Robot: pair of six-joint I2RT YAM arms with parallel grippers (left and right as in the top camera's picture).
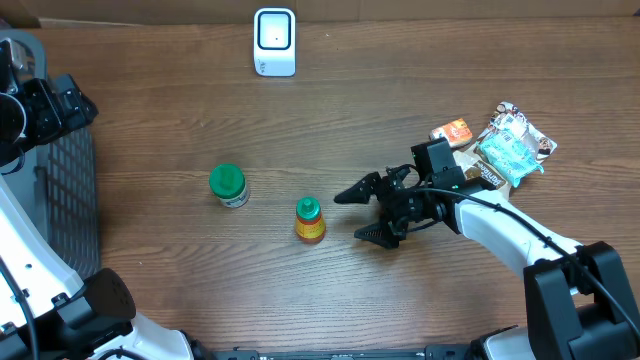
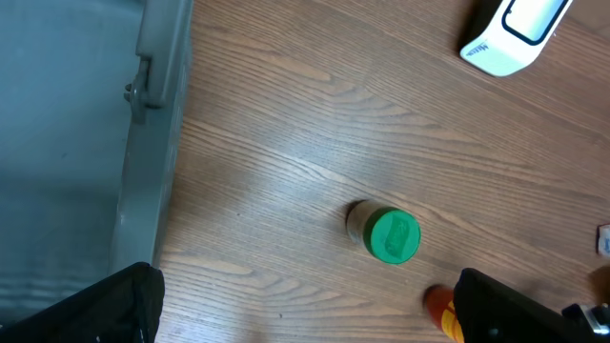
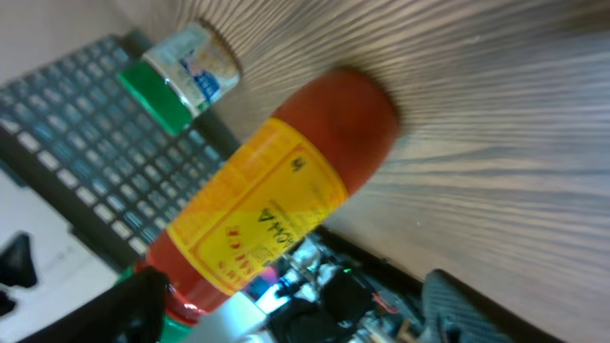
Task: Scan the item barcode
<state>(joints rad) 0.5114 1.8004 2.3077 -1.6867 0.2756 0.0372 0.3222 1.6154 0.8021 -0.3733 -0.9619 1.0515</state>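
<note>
OK, from your far left: a grey basket (image 1: 70,200) runs along the table (image 1: 400,90) edge, w/ the left gripper (image 1: 45,105) over its upper end. Its jaws are spread wide w/ nothing btwn them; the left wrist cam looks down past both fingers at bare wood and the basket wall. Next over, a small jar (image 1: 228,184) w/ a green lid stands upright by itself. A white scanner (image 1: 274,42) sits at the far edge of the table, well apart from everything else. Just right of the jar is the bottle (image 1: 309,221), the item to scan: red body, yellow label, green cap, standing upright on the table, not held. The right gripper (image 1: 350,216) is just beside it on the right side, low and pointing at it, jaws wide, one fingertip above the bottle's line and one below. From overhead you see a gap btwn fingertips and bottle, so no contact. The right wrist cam is filled by the bottle's label, blurred, w/ the jar and basket behind. Far right, behind that arm, lies a pile of snack packets (image 1: 510,150).
</note>
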